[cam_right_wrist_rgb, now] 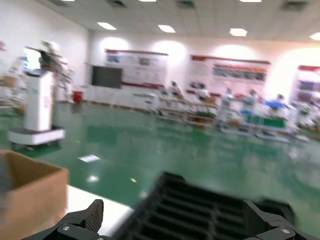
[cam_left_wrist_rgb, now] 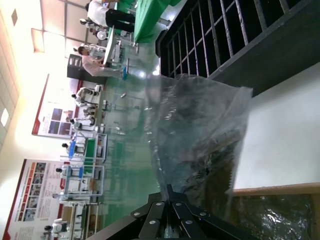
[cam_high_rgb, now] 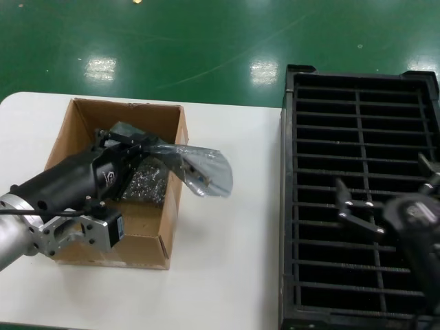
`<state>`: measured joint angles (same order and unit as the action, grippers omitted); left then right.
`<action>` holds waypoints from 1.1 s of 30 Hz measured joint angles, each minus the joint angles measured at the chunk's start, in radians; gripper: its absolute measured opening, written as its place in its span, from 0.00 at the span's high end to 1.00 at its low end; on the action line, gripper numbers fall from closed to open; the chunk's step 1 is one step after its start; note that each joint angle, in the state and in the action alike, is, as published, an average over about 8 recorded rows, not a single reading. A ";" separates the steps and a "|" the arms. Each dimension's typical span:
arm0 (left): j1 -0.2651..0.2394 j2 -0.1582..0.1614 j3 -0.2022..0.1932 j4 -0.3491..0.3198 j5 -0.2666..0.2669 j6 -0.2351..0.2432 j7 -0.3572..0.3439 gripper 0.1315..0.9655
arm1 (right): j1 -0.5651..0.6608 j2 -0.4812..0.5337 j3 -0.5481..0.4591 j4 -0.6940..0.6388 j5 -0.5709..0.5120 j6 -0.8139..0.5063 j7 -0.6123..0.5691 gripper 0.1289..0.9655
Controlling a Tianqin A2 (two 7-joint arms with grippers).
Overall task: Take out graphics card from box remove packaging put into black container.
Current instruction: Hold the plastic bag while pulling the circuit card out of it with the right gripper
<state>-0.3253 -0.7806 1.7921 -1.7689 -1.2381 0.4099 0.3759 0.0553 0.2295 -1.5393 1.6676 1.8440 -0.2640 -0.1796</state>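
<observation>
Left end effector (cam_high_rgb: 141, 146) grips packaging (cam_high_rgb: 196, 168) over box (cam_high_rgb: 58, 137).

The left gripper's (cam_high_rgb: 141, 148) fingertips are lost behind the crinkly packaging (cam_high_rgb: 196, 168), so their grip cannot be read; what lies inside that bag (cam_left_wrist_rgb: 200, 135) is only a dark blur in the left wrist view; the box's (cam_high_rgb: 161, 227) floor is mostly hidden under the arm; the black container (cam_high_rgb: 357, 103) is cut off at 3 and 6 o'clock; the right gripper (cam_high_rgb: 388, 199) is blurred in the head view, and in the right wrist view only its two finger stubs (cam_right_wrist_rgb: 90, 215) show
</observation>
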 joint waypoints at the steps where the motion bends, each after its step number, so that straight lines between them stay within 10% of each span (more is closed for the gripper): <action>1: 0.000 0.000 0.000 0.000 0.000 0.000 0.000 0.99 | 0.010 0.003 -0.014 0.004 -0.004 -0.006 0.001 0.01; 16: 0.000 0.000 0.000 0.000 0.000 0.000 0.000 0.99 | 0.135 0.106 -0.297 0.045 -0.189 -0.006 0.237 0.13; 33: 0.000 0.000 0.000 0.000 0.000 0.000 0.000 0.99 | 0.103 0.133 -0.391 0.060 -0.307 -0.027 0.302 0.57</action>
<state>-0.3253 -0.7806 1.7920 -1.7689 -1.2381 0.4100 0.3759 0.1583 0.3621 -1.9303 1.7276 1.5369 -0.2913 0.1223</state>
